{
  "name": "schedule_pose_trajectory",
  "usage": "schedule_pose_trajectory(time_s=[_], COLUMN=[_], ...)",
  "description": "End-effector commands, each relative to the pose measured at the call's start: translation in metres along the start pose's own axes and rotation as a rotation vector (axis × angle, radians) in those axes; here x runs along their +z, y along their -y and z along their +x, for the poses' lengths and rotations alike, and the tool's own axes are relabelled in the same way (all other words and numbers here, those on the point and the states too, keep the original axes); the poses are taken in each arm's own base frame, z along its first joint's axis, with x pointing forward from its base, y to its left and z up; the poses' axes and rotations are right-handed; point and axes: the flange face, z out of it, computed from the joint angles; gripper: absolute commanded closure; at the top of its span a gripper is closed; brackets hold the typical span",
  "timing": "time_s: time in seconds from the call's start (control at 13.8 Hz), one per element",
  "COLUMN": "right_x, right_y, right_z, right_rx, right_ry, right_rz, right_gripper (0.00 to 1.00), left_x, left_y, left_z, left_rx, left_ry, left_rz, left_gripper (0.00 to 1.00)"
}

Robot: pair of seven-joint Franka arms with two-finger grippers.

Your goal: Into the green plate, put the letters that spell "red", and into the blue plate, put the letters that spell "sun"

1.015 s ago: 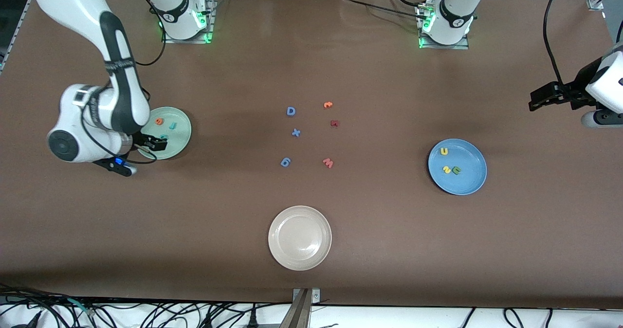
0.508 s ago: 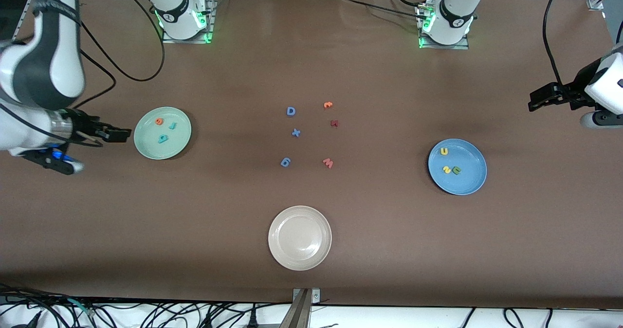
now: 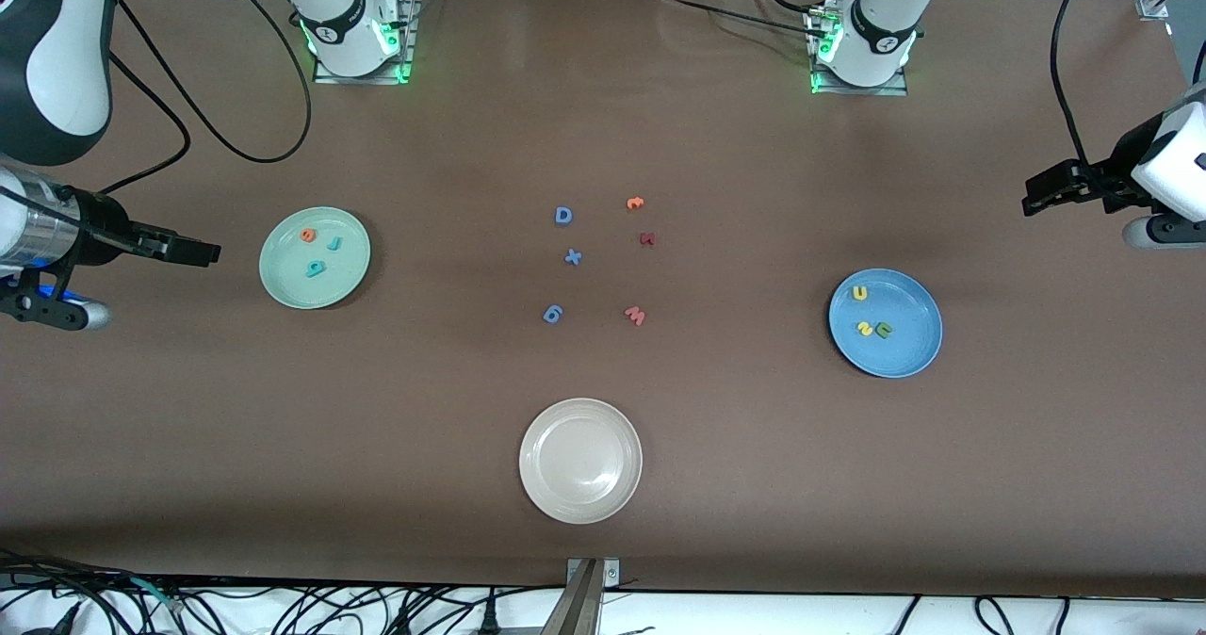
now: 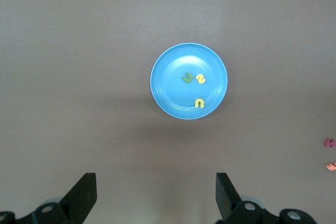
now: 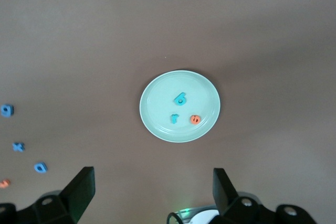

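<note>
Looking at the front view, sorting seems done: orange e (image 3: 307,235), teal r (image 3: 336,245) and teal d (image 3: 316,268) lie in the green plate (image 3: 283,282); the sun letters (image 3: 871,315) sit in the blue plate (image 3: 919,348). Next is probably just parking. Right gripper (image 3: 203,252) hangs beside the green plate, left gripper (image 3: 1036,197) at its table end.

Left wrist view: jaws apart, empty.

Right wrist view: same, spread wide.
</note>
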Motion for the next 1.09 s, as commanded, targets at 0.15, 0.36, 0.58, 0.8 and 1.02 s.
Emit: schedule_pose_trajectory(time_s=[0.15,0.36,0.58,0.8,1.02], right_x=[-0.011,-0.013,-0.016,-0.023,-0.023], right_y=[0.008,0.003,-0.012,-0.018,-0.005], right_z=[0.004,0.007,0.016,0.019,0.016], right_rx=[-0.062,-0.05,-0.034,-0.076,-0.113], right_ry=[-0.067,-0.077,-0.112,-0.106,-0.128], right_rz=[-0.008,-0.002,0.017,0.073,-0.078], right_gripper=[0.01,0.01,0.0,0.0,0.0], left_x=[-0.006,-0.004,-0.005,-0.004,-0.004], left_y=[0.002,0.003,0.009,0.007,0.007], left_z=[0.002,0.004,0.004,0.004,0.004], left_rx=[0.017,0.026,0.038,0.044,0.058], left_ry=[-0.016,-0.011,-0.018,-0.013,-0.013], left_rz=[-0.031,-0.028,-0.032,-0.032,-0.033], left_gripper=[0.0,0.0,0.0,0.0,0.0])
